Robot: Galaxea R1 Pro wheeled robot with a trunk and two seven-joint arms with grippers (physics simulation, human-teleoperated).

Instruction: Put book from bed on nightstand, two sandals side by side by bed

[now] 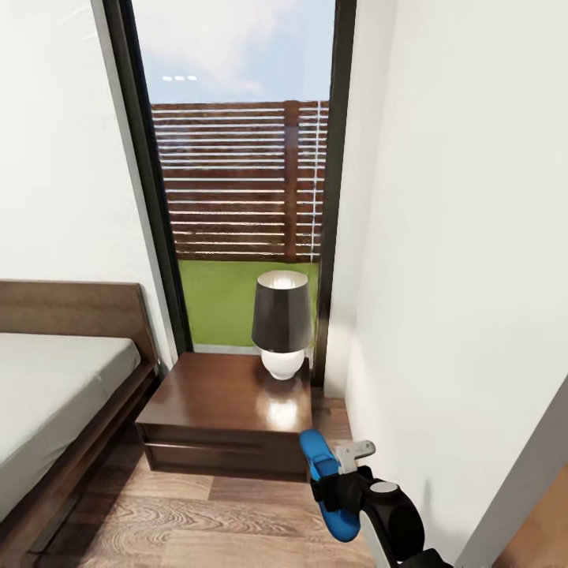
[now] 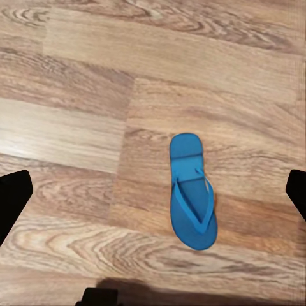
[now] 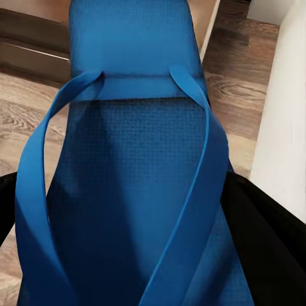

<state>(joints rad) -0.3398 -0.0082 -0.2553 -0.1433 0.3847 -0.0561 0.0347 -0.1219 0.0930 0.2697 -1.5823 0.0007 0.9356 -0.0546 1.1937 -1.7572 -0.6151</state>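
Right claw (image 1: 341, 481): it is pinching one blue sandal (image 1: 327, 483) and holding it above the wood floor (image 1: 197, 521), low in the head view. In the right wrist view the sandal (image 3: 127, 191) is lying between the dark fingers (image 3: 268, 248), its straps facing the camera.

Left claw: its dark fingertips (image 2: 13, 201) are showing at both edges of the left wrist view, wide apart – the claw is spread and holding nothing.

Second sandal (image 2: 192, 191): it is lying flat on the floor planks below the left claw, straps up, touching nothing else.

Nightstand (image 1: 229, 414): it is standing just beyond the right claw, against the window (image 1: 237, 181). A lamp (image 1: 282, 323) with a dark shade and a white base is standing on its far corner.

Bed (image 1: 55, 394): it is to the left of the nightstand, well apart from the right claw – pale mattress, dark wood frame and headboard.

White wall (image 1: 465, 237): it is running close along the right side of the right claw.
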